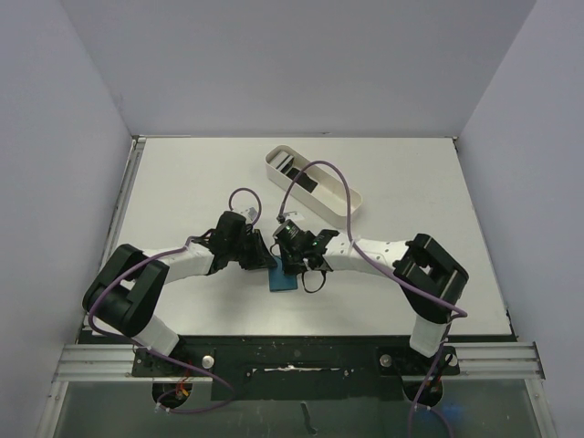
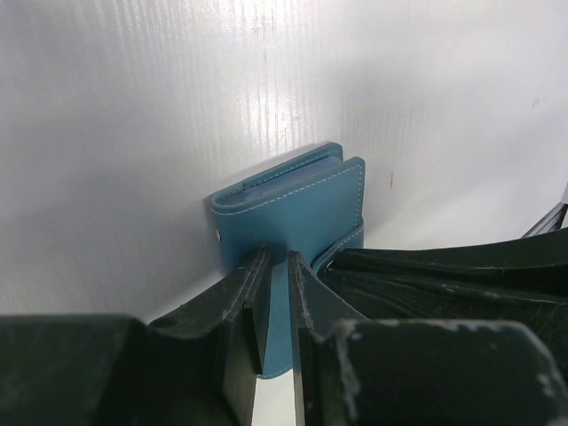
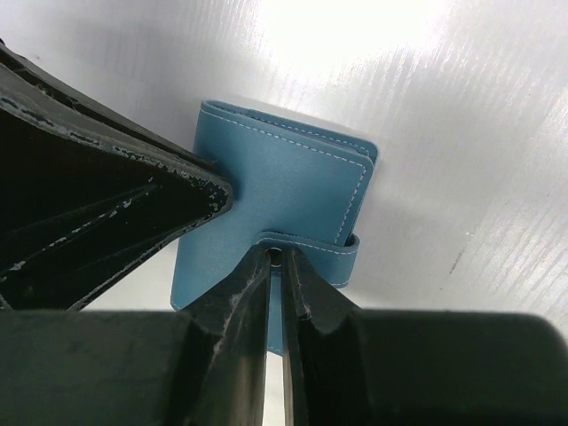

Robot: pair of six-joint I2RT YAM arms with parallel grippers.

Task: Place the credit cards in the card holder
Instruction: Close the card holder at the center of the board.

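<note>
The card holder [image 1: 281, 279], a teal-blue wallet, sits folded between both grippers just in front of the arms. My left gripper [image 1: 265, 261] is shut on top of its cover [image 2: 293, 204], fingertips pressing it down. My right gripper [image 1: 297, 265] is shut on the wallet's snap strap [image 3: 312, 250], with the stud right at its fingertips [image 3: 278, 258]. The wallet's stitched cover [image 3: 284, 182] is closed. Credit cards [image 1: 294, 169], dark and light, lie in the white oval tray [image 1: 339, 206] behind the grippers.
The left gripper's finger [image 3: 115, 195] crowds the right wrist view, and the right gripper's finger [image 2: 444, 266] crowds the left wrist view. The tray lies diagonally at the back centre. White walls enclose the table on three sides.
</note>
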